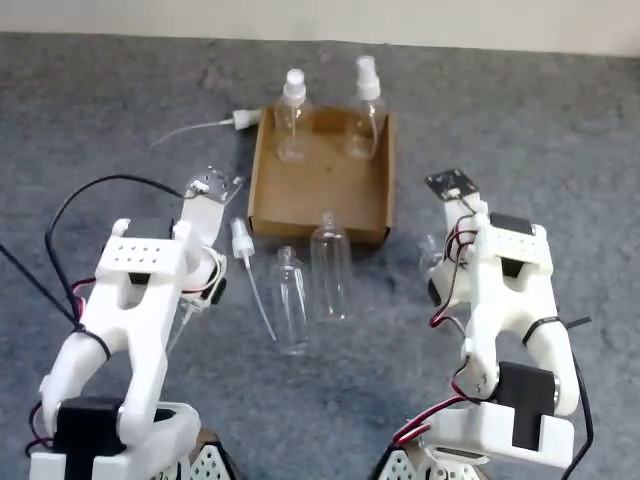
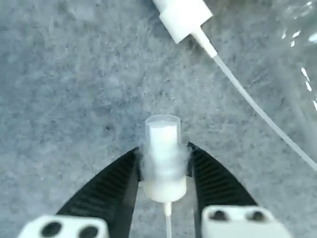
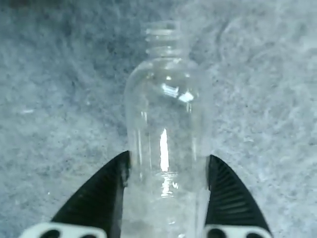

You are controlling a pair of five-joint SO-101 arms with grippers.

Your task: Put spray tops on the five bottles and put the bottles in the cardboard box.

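From my left wrist, my left pincer (image 2: 163, 151) is pinching a spray top (image 2: 163, 163) by its sides. A second spray top (image 2: 183, 17) lies on the table just ahead of it.

From my right wrist, my right pincer (image 3: 166, 163) is pinching a bare bottle (image 3: 167, 114). Its open neck points away from me.

From up high, the cardboard box (image 1: 262, 180) sits ahead of both pincers. Two topped bottles (image 1: 293, 120) are in it, so I think those are done. Two more open bottles (image 1: 331, 265) lie between my pincers. A third spray top (image 1: 245, 119) lies past my left pincer, by the box corner. Three bottles still need tops, then the box.
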